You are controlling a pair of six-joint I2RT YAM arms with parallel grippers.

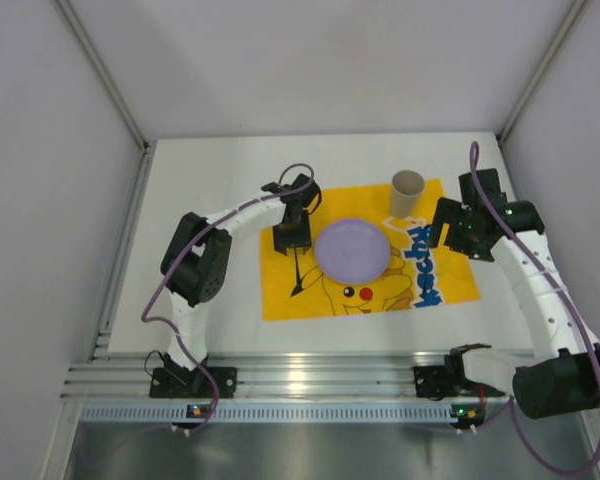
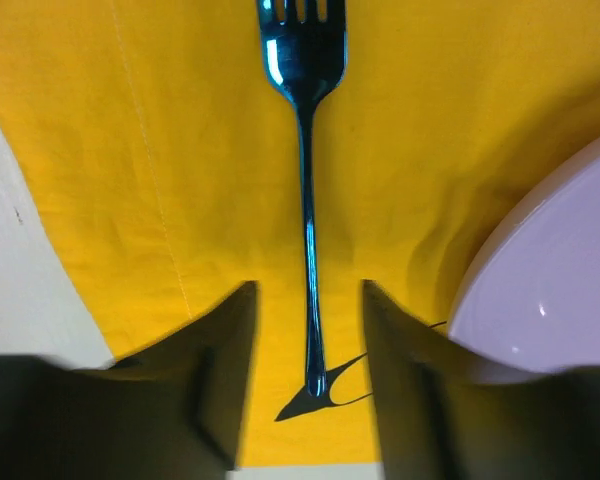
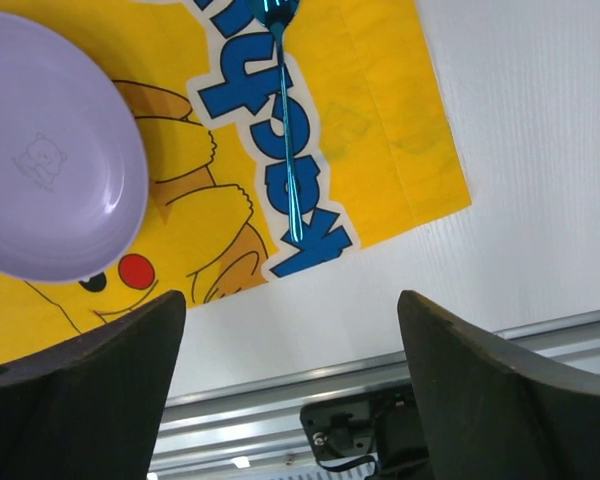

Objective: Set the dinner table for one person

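Observation:
The white dinner table (image 1: 205, 180) carries a yellow Pikachu-print mat (image 1: 280, 295). A lilac plate (image 1: 351, 250) sits in the mat's middle, and a beige cup (image 1: 407, 191) stands upright behind it. A dark blue fork (image 2: 307, 200) lies flat on the mat left of the plate (image 2: 565, 290). My left gripper (image 2: 308, 290) is open just above it, a finger on either side of the handle, not touching. My right gripper (image 3: 290, 297) is open and empty, raised over the mat's right edge. A thin blue utensil (image 3: 288, 140) lies on the blue lettering right of the plate (image 3: 50, 160); its head is cut off.
A ribbed aluminium rail (image 1: 300, 375) runs along the table's near edge, with both arm bases on it. White walls close in the back and sides. Bare tabletop (image 3: 500, 120) lies right of the mat.

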